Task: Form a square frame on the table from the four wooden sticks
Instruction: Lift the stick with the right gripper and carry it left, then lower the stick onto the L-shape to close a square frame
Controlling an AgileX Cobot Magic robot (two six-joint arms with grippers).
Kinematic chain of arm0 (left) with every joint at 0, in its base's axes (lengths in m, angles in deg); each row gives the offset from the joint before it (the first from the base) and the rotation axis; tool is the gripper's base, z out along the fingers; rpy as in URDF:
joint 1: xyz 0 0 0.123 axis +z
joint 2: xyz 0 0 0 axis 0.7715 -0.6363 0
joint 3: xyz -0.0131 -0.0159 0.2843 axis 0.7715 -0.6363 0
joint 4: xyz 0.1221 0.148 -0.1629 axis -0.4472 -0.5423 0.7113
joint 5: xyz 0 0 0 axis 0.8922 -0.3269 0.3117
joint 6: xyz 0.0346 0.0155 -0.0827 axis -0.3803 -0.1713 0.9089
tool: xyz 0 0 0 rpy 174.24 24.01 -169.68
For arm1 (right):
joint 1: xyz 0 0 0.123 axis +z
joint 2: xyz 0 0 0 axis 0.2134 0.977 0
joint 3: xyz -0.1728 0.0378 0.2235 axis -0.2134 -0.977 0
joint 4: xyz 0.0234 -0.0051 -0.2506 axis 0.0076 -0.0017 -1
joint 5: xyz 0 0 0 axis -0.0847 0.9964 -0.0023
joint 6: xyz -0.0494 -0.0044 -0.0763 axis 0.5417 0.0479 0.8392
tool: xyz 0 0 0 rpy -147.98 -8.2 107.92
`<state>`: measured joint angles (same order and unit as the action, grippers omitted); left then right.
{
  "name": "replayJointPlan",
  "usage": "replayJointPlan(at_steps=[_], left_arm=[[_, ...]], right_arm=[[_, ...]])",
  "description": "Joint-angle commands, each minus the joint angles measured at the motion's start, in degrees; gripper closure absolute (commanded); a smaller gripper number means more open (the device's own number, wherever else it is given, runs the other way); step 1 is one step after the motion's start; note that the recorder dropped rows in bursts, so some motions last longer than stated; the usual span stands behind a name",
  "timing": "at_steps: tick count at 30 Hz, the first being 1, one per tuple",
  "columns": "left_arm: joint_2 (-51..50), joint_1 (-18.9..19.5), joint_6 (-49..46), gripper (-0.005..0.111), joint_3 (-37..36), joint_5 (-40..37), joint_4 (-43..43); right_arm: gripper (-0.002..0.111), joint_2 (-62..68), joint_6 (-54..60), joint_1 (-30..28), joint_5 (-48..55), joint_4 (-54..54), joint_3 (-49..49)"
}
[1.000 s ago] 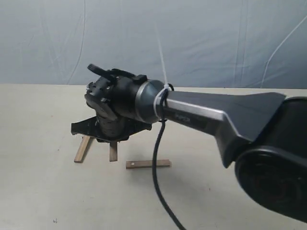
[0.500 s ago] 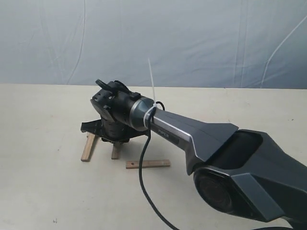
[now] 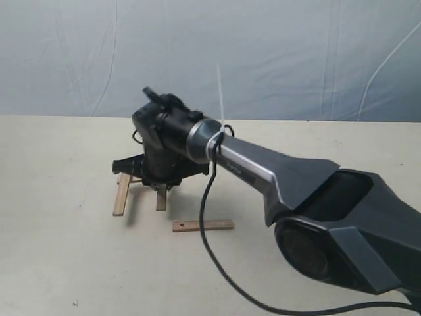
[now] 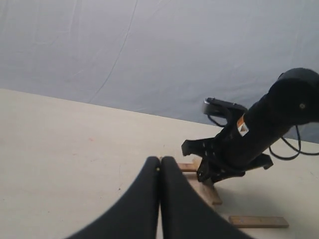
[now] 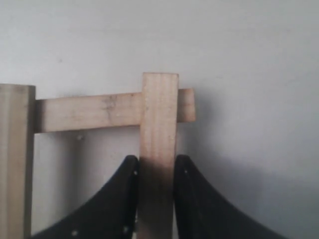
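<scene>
My right gripper [image 3: 158, 183] reaches across to the left part of the table [image 3: 66, 263]. It is shut on one wooden stick [image 5: 158, 144], with a finger pressed on each long side. That stick's far end lies across a second stick [image 5: 89, 112]. A third stick [image 5: 15, 164] crosses the second one's other end, so the three form an open U. In the exterior view the left slat [image 3: 120, 195] and the held slat [image 3: 161, 199] stick out below the gripper. The fourth stick [image 3: 202, 225] lies alone nearer the front. My left gripper [image 4: 160, 160] is shut and empty, hovering short of the sticks.
A black cable [image 3: 207, 217] hangs from the right arm [image 3: 263, 174] and loops down over the table beside the lone stick. The blue-grey wrinkled backdrop [image 3: 276, 52] closes off the far edge of the table.
The right gripper has shifted a little right and away, and its wrist has turned. The two slats under it now lie straighter and slightly farther back. The lone stick has not moved.
</scene>
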<state>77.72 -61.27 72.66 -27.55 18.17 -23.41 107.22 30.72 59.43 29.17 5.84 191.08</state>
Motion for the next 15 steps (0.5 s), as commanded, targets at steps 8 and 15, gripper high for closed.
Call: replayJointPlan(at_steps=[8, 15], left_arm=[[0.36, 0.32, -0.07, 0.107, -0.18, -0.16, 0.36], [0.36, 0.32, -0.07, 0.107, -0.18, -0.16, 0.36]], right_arm=[[0.109, -10.01, 18.27, -8.68, 7.43, 4.17, -2.57], [0.109, -17.85, 14.66, -10.72, 6.81, 1.2, -21.76]])
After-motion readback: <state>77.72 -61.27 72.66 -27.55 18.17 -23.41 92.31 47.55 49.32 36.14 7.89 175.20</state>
